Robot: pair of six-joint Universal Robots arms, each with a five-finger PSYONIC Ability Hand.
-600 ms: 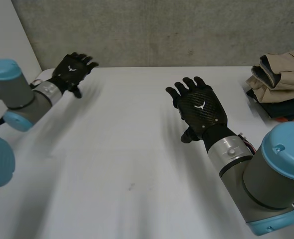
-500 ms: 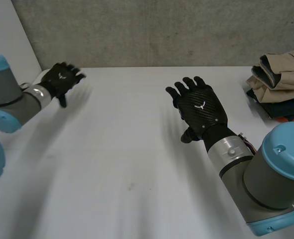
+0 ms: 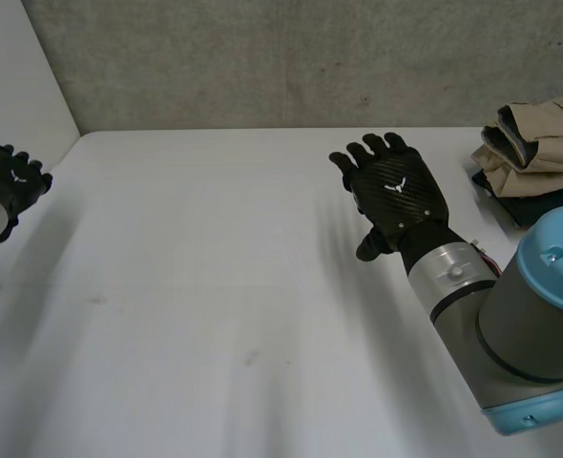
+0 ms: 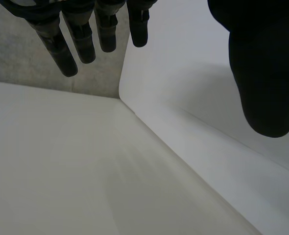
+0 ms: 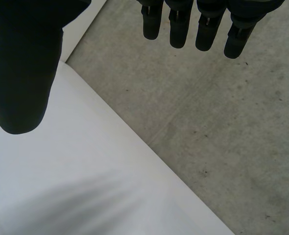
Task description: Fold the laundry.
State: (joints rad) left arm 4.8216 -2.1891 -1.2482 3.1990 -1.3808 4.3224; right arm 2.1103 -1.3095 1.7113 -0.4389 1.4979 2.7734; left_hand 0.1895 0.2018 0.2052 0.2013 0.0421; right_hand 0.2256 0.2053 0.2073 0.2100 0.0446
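A grey concrete wall [image 3: 262, 57] backs the white counter [image 3: 215, 305]. The laundry pile [image 3: 539, 143], tan cloth stacked over darker pieces, sits at the counter's far right edge. It is near the right hand [image 3: 396, 196], off to that hand's right, and well apart from the left hand [image 3: 10, 181]. So the right arm looks the better placed to reach it. Both hands hang spread wide with fingers straight, holding and touching nothing.
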